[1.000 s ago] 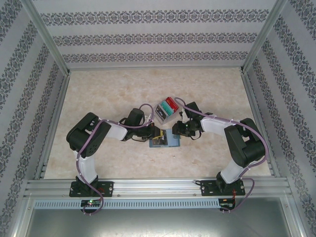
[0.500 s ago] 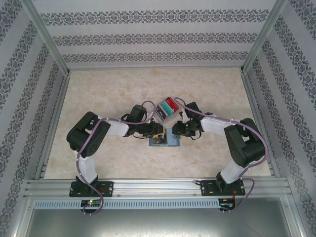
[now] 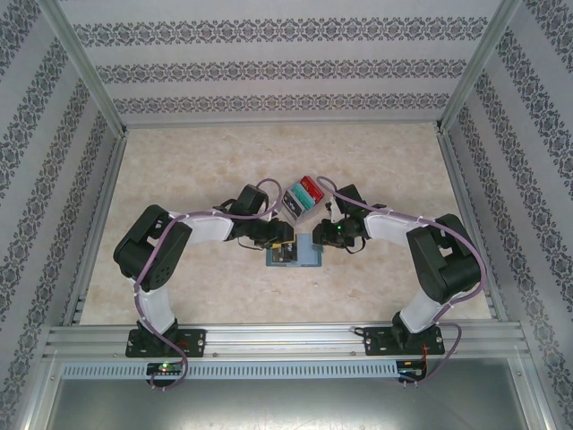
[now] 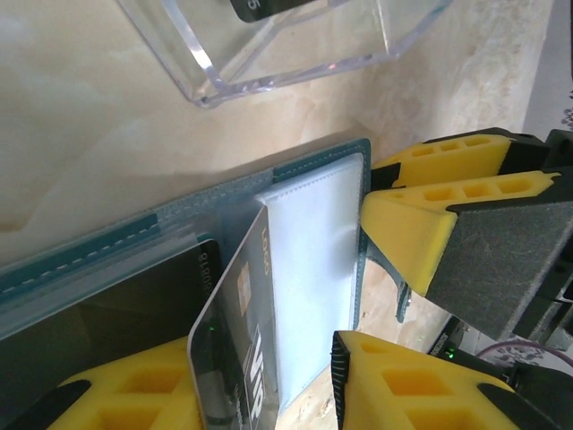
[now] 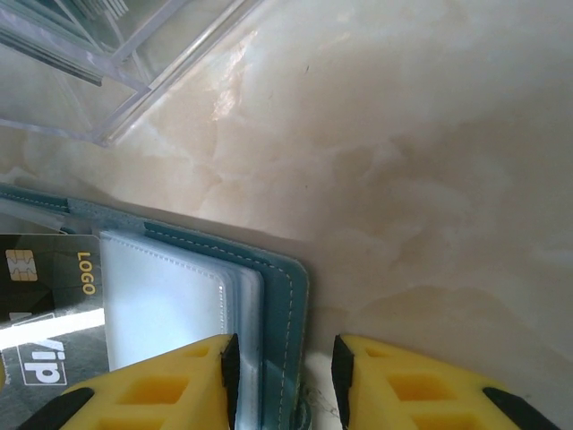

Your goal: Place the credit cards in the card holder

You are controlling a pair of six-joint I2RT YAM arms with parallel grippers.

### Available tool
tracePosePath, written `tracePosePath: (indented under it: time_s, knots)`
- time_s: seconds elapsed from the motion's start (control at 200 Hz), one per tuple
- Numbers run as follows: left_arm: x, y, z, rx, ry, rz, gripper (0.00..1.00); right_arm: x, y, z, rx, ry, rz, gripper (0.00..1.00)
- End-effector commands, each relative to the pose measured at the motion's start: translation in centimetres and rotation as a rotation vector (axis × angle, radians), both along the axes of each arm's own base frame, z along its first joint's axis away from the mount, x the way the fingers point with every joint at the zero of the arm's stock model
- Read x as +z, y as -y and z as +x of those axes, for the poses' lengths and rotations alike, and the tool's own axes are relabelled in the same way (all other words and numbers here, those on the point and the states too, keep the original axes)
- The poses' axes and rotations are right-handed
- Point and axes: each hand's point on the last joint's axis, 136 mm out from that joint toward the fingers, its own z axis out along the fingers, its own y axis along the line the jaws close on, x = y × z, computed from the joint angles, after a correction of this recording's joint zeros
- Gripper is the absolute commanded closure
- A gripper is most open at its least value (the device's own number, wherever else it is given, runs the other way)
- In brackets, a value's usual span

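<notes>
Left wrist view puts the dark credit card (image 4: pixel 235 358), marked LOGO and VIP, leaning tilted on the open card holder (image 4: pixel 318 161). One long edge lies against the clear sleeve (image 4: pixel 313 269) and the other is lifted; whether that edge has entered a pocket I cannot tell. The left end effector (image 4: pixel 269 358) stands around the card with its jaws well apart, gripping nothing. The right end effector (image 5: pixel 285 345) straddles the holder's right edge with jaws part open; whether they pinch it or merely bracket it cannot be told. The holder lies flat near the middle of the desk (image 5: pixel 403 179), just on the near side of the clear plastic box (image 3: pixel 300 197), where red and green credit cards (image 3: pixel 306 190) stand. Judged from this, the step is seating the dark card. It probably wants a flat push along the pocket line rather than downward, with the right side keeping the holder from sliding. The thin card could skate over the slick sleeve or buckle, so a slow nudge on its outer edge seems wisest, then a check that it sits flush.
</notes>
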Motion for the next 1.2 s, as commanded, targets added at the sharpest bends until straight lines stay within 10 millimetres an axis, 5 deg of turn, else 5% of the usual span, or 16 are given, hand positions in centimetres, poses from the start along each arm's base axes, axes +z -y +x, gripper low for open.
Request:
tracePosePath:
  time_s: [0.0, 0.21, 0.51, 0.879, 1.194]
  knots:
    - [0.0, -1.1, -0.5, -0.015, -0.009, 0.083, 0.62, -1.4, 0.1, -1.1, 0.011, -0.066, -0.005, 0.65]
    - [-0.3, -0.8, -0.8, -0.041, -0.005, 0.114, 0.67, -1.4, -1.0, -1.1, 0.03, -0.062, 0.004, 0.68]
    - [-1.2, 0.5, -1.0, -0.054, -0.007, 0.129, 0.92, -1.7, -1.1, -1.3, 0.029, -0.069, -0.009, 0.68]
    - [-1.7, 2.3, -1.0, -0.023, -0.036, 0.022, 0.85, -1.8, -1.1, -1.1, 0.028, -0.067, -0.014, 0.68]
    - [0.6, -0.5, -0.8, -0.009, 0.059, 0.191, 0.67, -2.1, -0.3, -1.4, 0.017, -0.066, -0.05, 0.68]
